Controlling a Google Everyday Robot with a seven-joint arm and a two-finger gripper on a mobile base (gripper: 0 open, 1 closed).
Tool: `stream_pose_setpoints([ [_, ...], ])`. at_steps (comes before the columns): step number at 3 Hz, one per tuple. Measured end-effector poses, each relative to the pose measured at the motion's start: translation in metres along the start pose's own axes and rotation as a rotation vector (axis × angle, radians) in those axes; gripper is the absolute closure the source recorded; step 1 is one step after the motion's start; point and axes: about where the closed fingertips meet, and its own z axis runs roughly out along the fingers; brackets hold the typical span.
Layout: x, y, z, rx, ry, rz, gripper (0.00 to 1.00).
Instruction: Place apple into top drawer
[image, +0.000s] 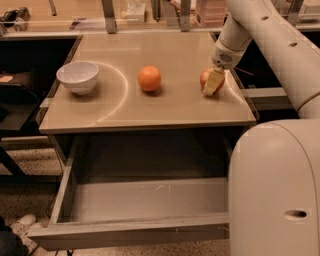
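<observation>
Apple (203, 78) sits on the table (175, 109) near its right edge, directly at the gripper (212, 84), which covers the fruit's right side and touches it or comes very close. I cannot tell whether the gripper is clamped on the apple or loose around it. The arm (260, 30) reaches down to it from the upper right. An orange (149, 78) rests to the gripper's left, apart from it, and a white bowl (78, 76) stands well beyond that, near the far left edge. Below and in front of the gripper, the top drawer (145, 201) is pulled out, its scuffed grey floor showing.
</observation>
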Motion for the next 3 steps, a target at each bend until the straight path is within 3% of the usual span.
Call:
stream_pose_setpoints([
  [1, -0.006, 0.000, -0.008, 0.022, -0.010, -0.021, 0.88],
  [2, 0.006, 0.013, -0.039, 0.071, -0.021, -0.015, 1.00],
  [3, 0.034, 0.047, -0.072, 0.097, -0.026, 0.021, 1.00],
])
